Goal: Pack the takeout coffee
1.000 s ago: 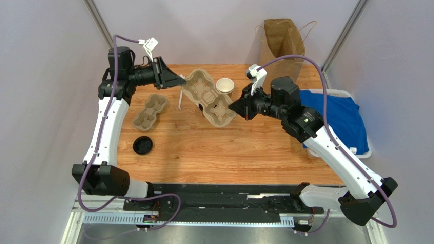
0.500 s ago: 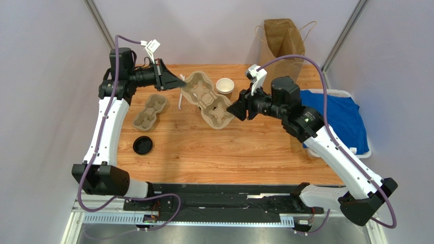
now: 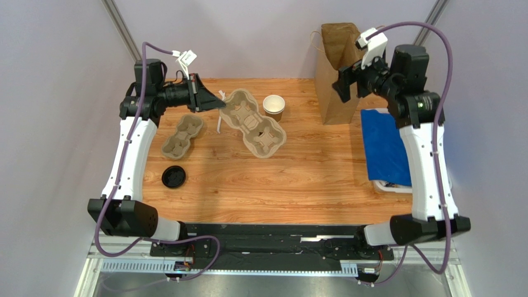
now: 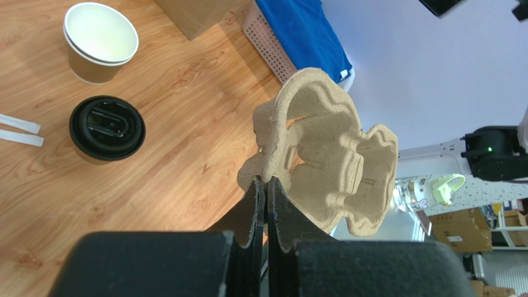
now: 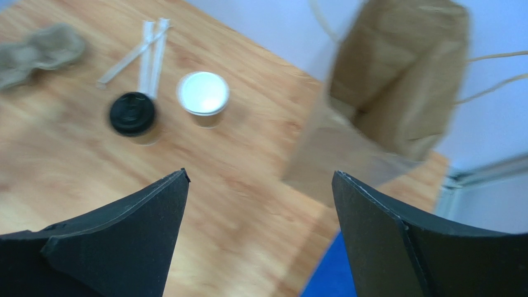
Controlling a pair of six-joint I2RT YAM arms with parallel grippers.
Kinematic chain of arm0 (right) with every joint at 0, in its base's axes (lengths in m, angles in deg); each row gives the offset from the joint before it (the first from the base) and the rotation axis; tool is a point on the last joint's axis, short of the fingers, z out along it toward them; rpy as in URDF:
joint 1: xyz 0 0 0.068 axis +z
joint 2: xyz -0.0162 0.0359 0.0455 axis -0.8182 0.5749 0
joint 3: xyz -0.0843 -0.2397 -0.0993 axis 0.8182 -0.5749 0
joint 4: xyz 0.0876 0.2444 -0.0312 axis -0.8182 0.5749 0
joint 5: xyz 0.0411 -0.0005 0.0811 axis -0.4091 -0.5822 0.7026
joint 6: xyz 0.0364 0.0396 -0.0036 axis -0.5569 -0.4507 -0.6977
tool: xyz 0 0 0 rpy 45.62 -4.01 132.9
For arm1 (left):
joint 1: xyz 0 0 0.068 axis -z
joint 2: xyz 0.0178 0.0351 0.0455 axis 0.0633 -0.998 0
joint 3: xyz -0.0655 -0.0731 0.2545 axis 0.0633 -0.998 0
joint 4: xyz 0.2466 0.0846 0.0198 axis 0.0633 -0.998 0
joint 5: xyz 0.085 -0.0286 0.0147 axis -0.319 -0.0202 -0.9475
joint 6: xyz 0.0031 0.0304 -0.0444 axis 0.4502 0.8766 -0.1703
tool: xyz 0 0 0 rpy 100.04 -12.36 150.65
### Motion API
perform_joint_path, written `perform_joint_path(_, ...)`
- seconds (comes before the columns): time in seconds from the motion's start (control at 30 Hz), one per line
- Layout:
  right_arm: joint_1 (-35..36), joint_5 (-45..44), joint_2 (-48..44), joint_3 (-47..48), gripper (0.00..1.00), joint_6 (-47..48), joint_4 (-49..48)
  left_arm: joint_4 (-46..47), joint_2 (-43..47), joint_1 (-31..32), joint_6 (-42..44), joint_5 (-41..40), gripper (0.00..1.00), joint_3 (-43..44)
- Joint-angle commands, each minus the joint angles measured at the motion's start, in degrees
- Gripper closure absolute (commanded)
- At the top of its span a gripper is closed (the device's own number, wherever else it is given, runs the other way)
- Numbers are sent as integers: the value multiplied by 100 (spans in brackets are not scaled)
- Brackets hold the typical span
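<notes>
At far right, right claw (image 5: 260,176) has let go of cup carrier (image 4: 328,167); now spread, empty, up by paper bag (image 5: 384,93). Alone, left claw (image 4: 266,185) pinches carrier rim. Nearby, lidded coffee (image 4: 106,128) stands on worktop (image 4: 186,136) beside open cup (image 4: 101,40), unpacked.

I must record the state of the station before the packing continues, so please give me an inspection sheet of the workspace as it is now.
Surface: wooden table, no spills seen.
Job's things: takeout coffee, lidded, upright on the table; paper bag standing open at the far edge.
Clutter: lidless cup, two-cup carrier, loose black lid, white strips, blue cloth in a white basket.
Hands: left hand shut on the rim of another two-cup pulp carrier, which is tilted; right hand open, empty, near the bag.
Cables: a purple cable loops along each arm, free.
Surroundings: pale walls, metal frame posts.
</notes>
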Motion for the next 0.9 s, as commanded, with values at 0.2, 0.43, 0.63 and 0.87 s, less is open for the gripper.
perform_joint_path(0.2, -406, -497, 1714, 1287, 8, 3091, 600, -94, 152, 18, 380, -13, 100, -5)
perform_joint_path(0.43, -423, -690, 2338, 1357, 22, 4085, 178, -200, 231, 18, 556, -65, 100, -102)
perform_joint_path(0.63, -362, -621, 2611, 1717, 81, 4656, 687, -235, 275, 18, 600, -66, 100, -76)
perform_joint_path(0.87, -28, -165, 1936, 1604, 100, 4685, 1321, -209, 248, -70, 601, -136, 100, 258)
